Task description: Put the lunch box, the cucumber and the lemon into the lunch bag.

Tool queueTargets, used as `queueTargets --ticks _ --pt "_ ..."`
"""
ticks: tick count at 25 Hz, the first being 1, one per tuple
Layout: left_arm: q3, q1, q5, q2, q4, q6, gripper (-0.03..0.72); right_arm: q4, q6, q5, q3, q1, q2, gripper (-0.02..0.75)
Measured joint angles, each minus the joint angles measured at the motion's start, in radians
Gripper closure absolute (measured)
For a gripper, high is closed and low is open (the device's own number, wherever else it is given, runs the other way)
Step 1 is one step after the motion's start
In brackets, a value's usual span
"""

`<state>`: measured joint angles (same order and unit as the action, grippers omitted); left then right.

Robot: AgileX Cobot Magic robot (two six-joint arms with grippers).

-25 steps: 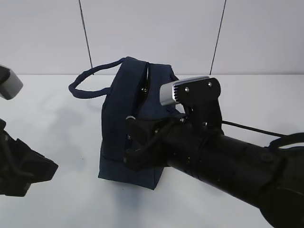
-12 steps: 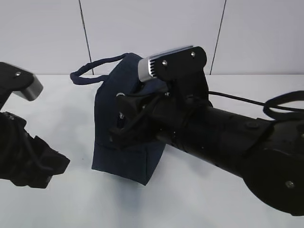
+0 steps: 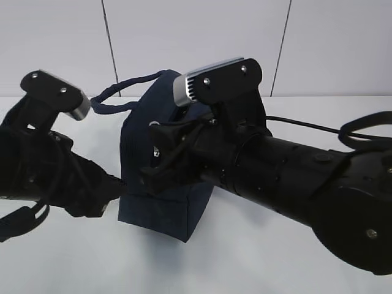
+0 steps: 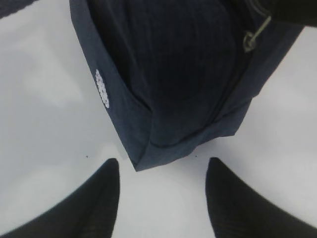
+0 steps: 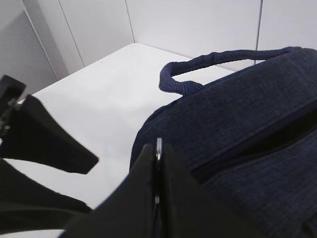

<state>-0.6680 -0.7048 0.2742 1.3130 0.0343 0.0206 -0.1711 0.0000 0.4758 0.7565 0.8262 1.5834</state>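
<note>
Lunch bag [image 3: 160,202] stands on the white table [image 3: 257,263]. Right hand [image 5: 157,163] clenched on its metal zipper pull [image 5: 159,148]. Left hand [image 4: 163,191] released, fingers spread either side of the bag's bottom corner, not touching.

The left arm reaches in low from the near left, its wrist angled toward the middle of the scene. The left tool [image 4: 161,191] points forward with its two dark fingers [image 4: 99,198] spread apart and nothing between them. The right arm stretches in from the near right, thick and nearly level. The right tool [image 5: 157,198] has its fingers pressed together, pinching a thin metal piece.
</note>
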Motion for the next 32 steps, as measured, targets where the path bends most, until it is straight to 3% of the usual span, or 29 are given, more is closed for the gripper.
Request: queueTargets --ticks 4,12,14,18,20,32 --pt "0.000 0.000 -0.101 0.059 -0.002 0.000 0.252 0.000 0.000 0.000 0.000 0.000 0.000 0.751" --pt "0.000 0.000 -0.255 0.142 -0.002 0.000 0.263 -0.002 0.000 0.000 0.000 0.000 0.000 0.751" --pt "0.000 0.000 -0.274 0.152 -0.002 0.000 0.331 -0.002 0.000 0.000 0.000 0.000 0.000 0.751" --pt "0.000 0.000 -0.274 0.159 -0.002 0.000 0.583 -0.005 0.000 -0.001 0.000 0.000 0.000 0.751" --pt "0.000 0.000 -0.274 0.162 -0.002 0.000 0.652 -0.007 0.000 -0.001 0.001 0.000 0.000 0.751" --pt "0.000 -0.026 -0.274 0.162 -0.017 -0.002 0.680 -0.088 -0.080 0.003 0.018 -0.029 0.000 0.751"
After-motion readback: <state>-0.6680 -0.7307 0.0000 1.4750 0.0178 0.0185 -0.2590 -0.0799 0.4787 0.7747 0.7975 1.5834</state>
